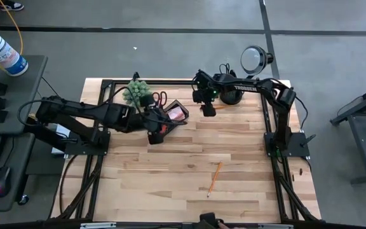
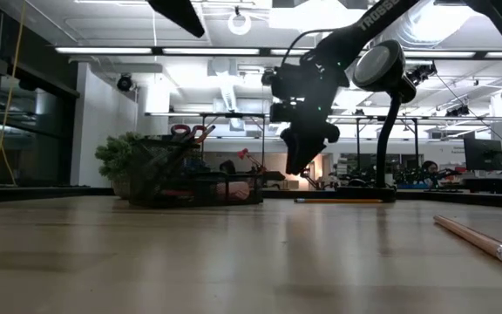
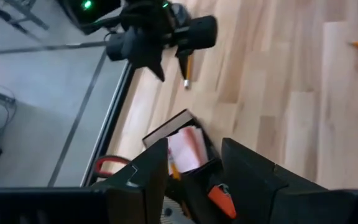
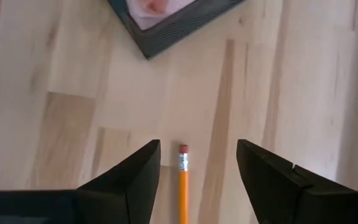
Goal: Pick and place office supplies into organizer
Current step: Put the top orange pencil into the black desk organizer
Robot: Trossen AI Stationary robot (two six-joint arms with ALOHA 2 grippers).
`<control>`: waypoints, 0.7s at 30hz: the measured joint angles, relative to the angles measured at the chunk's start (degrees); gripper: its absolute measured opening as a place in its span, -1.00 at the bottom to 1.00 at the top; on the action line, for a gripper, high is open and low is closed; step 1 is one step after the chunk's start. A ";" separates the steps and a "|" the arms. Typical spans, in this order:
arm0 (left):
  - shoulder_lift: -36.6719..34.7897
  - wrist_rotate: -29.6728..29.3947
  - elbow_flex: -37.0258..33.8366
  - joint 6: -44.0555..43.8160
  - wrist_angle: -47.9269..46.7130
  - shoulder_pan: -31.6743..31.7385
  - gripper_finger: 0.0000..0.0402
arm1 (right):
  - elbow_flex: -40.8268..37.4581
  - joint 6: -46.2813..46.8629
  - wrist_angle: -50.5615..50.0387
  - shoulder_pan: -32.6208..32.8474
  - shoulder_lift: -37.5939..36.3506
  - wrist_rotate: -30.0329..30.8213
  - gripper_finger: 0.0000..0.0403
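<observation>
Counting what's out on the worktop [image 1: 170, 172]

Two pencils lie loose: one pencil [image 1: 214, 179] mid-worktop, another pencil [image 4: 183, 186] near the lamp [image 1: 254, 58]. One organizer [image 1: 173, 114], one pink pad [image 3: 187, 149], one pair of scissors [image 1: 160, 98], one plant [image 1: 137, 91], two arms.

The bench [image 1: 170, 172] is light butcher-block wood with a black frame round its edge; a spiky green plant [image 1: 136, 91] sits at the back, just beside the frame; a black lamp [image 1: 255, 58] with a round head hangs over the far edge, its base [image 1: 230, 95] on the wood; off to the side there's a grey desk [image 1: 24, 83] with a white bottle [image 1: 2, 52], blue label, plus a mouse [image 1: 0, 179] glowing red; grey floor all round.
</observation>
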 joint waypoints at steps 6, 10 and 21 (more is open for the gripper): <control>0.00 6.85 0.00 5.19 1.26 6.52 -0.31 | -0.16 1.47 -0.41 -0.12 0.00 0.17 0.01; 0.00 12.37 0.00 9.87 3.73 10.88 -0.31 | -0.18 1.53 -1.18 0.64 0.00 0.86 0.02; 0.00 16.67 0.02 14.78 4.84 14.63 -0.31 | -0.18 1.90 -2.07 1.47 3.48 4.14 -0.01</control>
